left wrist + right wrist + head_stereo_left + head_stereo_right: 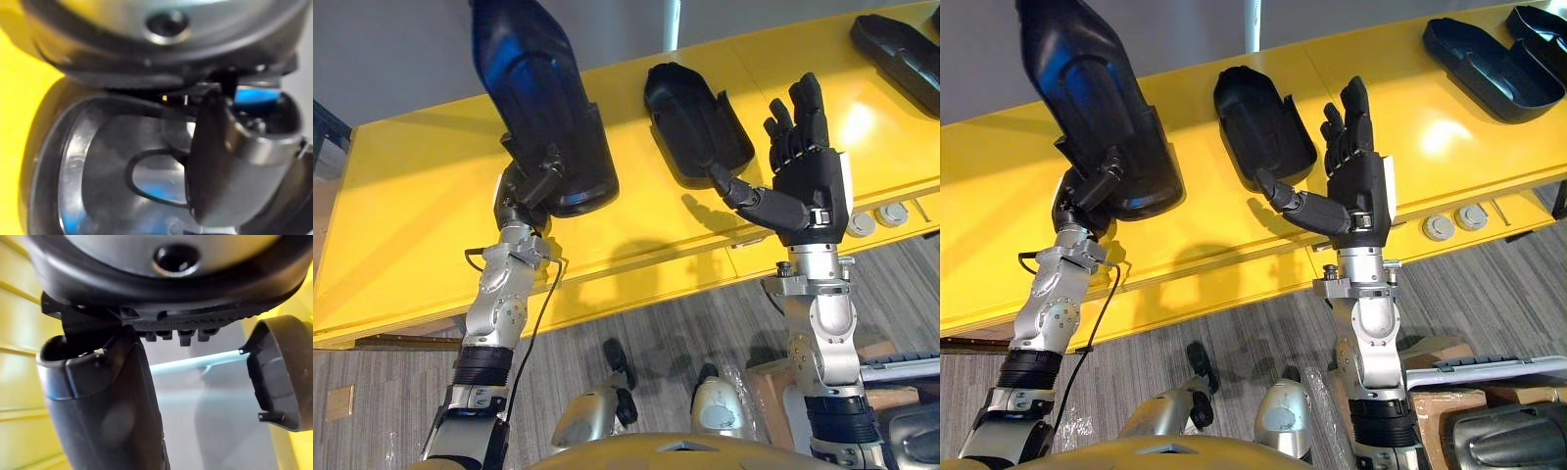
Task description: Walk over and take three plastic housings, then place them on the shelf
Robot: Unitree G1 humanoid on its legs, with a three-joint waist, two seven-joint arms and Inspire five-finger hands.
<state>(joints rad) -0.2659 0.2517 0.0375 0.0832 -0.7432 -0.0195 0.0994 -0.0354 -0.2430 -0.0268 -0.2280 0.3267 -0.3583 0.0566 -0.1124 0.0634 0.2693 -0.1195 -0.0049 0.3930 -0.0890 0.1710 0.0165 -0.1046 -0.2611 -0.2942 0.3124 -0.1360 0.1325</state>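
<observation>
My left hand [530, 188] is shut on the lower end of a long black plastic housing [540, 93], which it holds up, tilted over the yellow shelf [411, 215]. In the left wrist view my thumb [234, 166] presses on the housing's hollow inside [107, 166]. A second black housing [693, 119] lies hollow side up on the shelf. My right hand [811, 171] stands open just right of it, fingers straight up, thumb pointing at its near end. That housing's edge [274, 372] shows in the right wrist view, apart from the thumb [107, 411].
Two more black housings [1479, 59] [1542, 24] lie at the shelf's far right. Two round silver discs [1440, 227] [1472, 217] sit near the shelf's front edge, right of my right hand. A cardboard box [1430, 352] stands on the grey floor at the lower right.
</observation>
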